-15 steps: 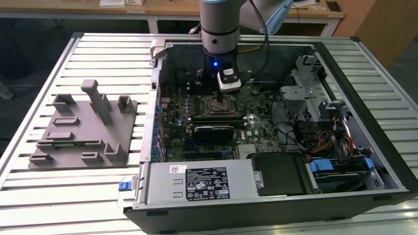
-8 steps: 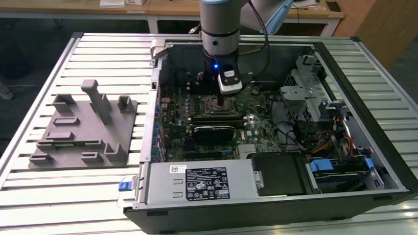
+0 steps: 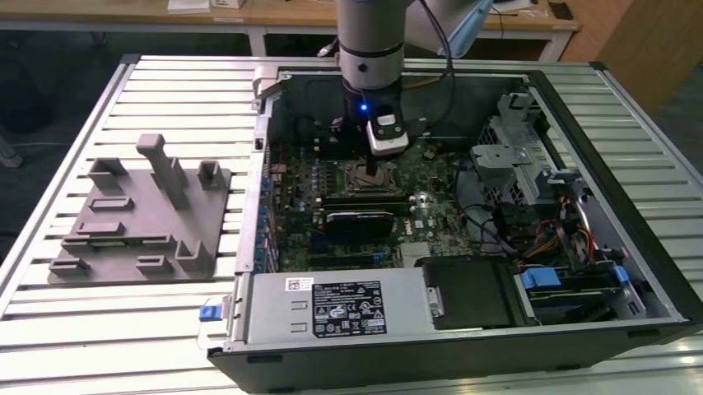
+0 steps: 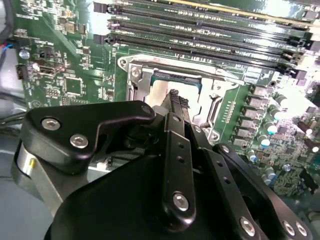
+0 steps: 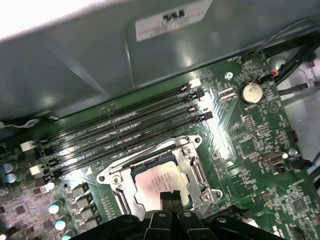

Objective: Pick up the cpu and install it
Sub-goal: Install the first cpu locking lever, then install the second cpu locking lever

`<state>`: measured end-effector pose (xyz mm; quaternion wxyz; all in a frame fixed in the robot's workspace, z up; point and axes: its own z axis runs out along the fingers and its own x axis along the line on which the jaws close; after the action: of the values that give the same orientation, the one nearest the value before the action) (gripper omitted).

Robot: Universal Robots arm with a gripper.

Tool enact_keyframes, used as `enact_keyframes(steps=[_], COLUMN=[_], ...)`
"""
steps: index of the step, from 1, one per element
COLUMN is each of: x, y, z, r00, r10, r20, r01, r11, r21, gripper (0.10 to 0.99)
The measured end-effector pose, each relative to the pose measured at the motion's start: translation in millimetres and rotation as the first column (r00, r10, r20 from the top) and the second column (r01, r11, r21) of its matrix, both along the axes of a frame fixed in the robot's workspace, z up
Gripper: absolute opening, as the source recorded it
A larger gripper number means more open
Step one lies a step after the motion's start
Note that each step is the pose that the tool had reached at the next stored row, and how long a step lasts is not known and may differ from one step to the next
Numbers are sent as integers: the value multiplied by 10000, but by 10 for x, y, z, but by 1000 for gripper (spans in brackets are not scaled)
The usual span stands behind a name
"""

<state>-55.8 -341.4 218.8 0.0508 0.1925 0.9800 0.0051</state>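
Observation:
The cpu [image 5: 156, 181], a pale silver square chip, lies flat inside the metal socket frame [image 5: 192, 160] on the green motherboard. In the second wrist view the cpu [image 4: 161, 94] shows just beyond the black fingertips [image 4: 175, 100]. My gripper [image 5: 170, 196] hangs straight over the chip, its two fingers pressed together with nothing between them, their tips at or just above the chip's near edge. In the exterior view the gripper [image 3: 374, 174] reaches down into the open computer case over the socket [image 3: 354, 181].
Memory slots [image 5: 125, 130] run beside the socket. A black heatsink block [image 3: 357, 222] sits just in front of it. The case walls [image 3: 263, 164], drive cage [image 3: 528, 132] and power supply [image 3: 329, 309] close in the space. A grey fixture [image 3: 143, 214] stands on the slatted table at the exterior view's left.

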Motion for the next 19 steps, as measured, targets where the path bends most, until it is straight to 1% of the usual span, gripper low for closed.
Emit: enact_keyframes(steps=[4,5,12,19], x=[0,0,0,0], y=[0,0,0,0], z=[129,150,158,200], r00=[10000,10000,10000,10000], r10=[1,1,2,1], r20=[-1,-2,0,-1], r01=[-1,-1,-2,-1], r11=[10000,10000,10000,10000], r21=[8,8,9,8], gripper=[106,106,106,106])
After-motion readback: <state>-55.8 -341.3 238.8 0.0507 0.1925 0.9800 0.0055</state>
